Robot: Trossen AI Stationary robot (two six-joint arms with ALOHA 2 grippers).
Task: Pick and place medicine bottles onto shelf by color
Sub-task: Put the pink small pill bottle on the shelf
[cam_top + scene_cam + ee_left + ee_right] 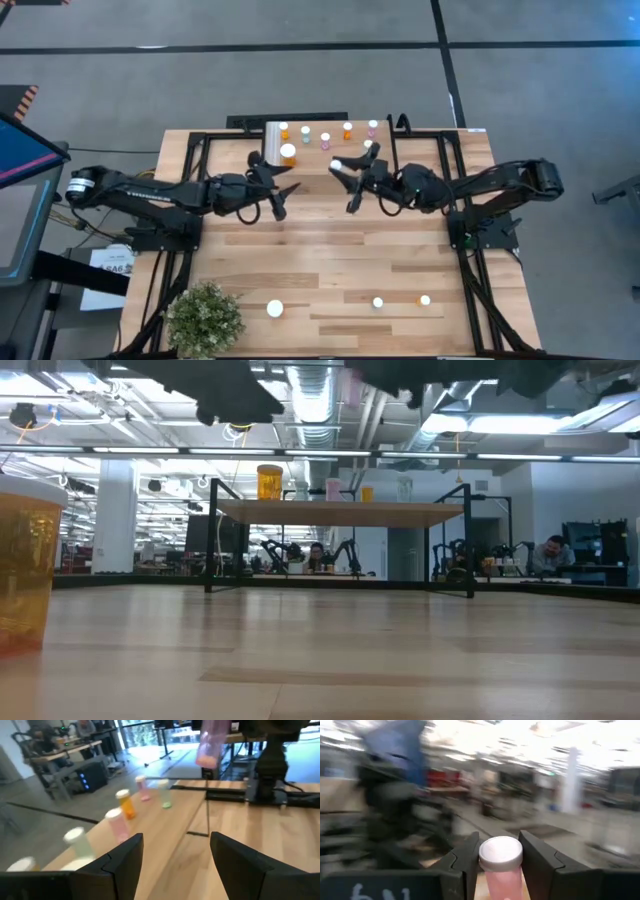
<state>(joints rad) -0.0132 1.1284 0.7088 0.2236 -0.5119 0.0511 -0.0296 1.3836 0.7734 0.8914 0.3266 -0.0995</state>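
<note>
The shelf (430, 150) had a light, matt wood top on thin black metal legs. The tabletop (330, 260) was pale planked wood with a smooth, faintly sheeny finish. The pink bottle (501, 875) looked like translucent plastic under a smooth white cap. The right gripper (496, 865) had matt black fingers.

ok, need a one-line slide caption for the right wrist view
Right gripper clamps a white-capped pink bottle between its dark fingers, room behind blurred.
</note>
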